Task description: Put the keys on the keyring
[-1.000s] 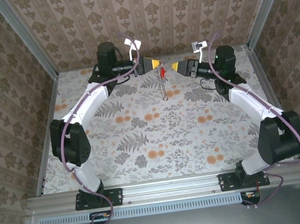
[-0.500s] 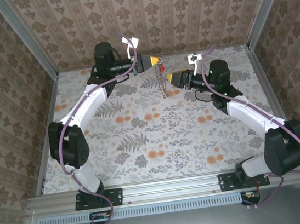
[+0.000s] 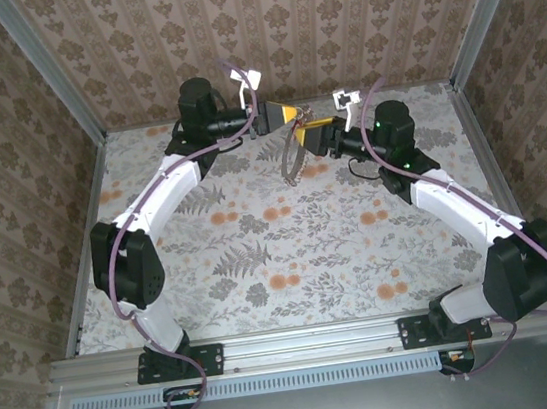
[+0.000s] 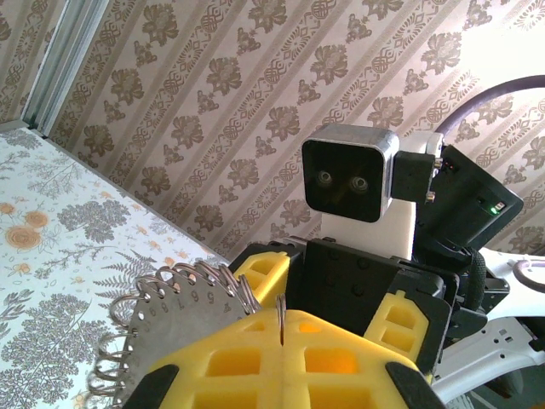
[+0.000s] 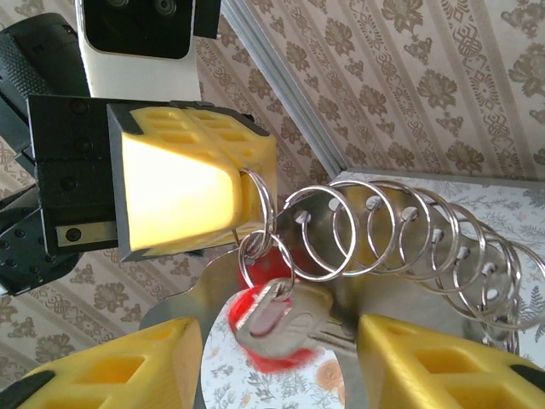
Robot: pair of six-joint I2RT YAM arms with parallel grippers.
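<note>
Narrowly apart: left gripper (image 3: 291, 112), right gripper (image 3: 306, 132).

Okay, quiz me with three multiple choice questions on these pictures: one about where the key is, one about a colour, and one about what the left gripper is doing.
1. Where is the key?
A. Inside a drawer
B. Hanging between the jaws of the right gripper
C. On top of a box

2. What colour is the key's head?
A. Red
B. Blue
C. Green

3. What state is the left gripper in?
A. Wide open
B. Shut on nothing
C. Shut on the keyring

Answers:
1 B, as the right wrist view shows the key dangling between that gripper's two spread yellow jaws.
2 A, as red plastic shows around the metal.
3 C, as the left wrist view shows its jaws pressed together with the silvery rings pinched between them.
</note>
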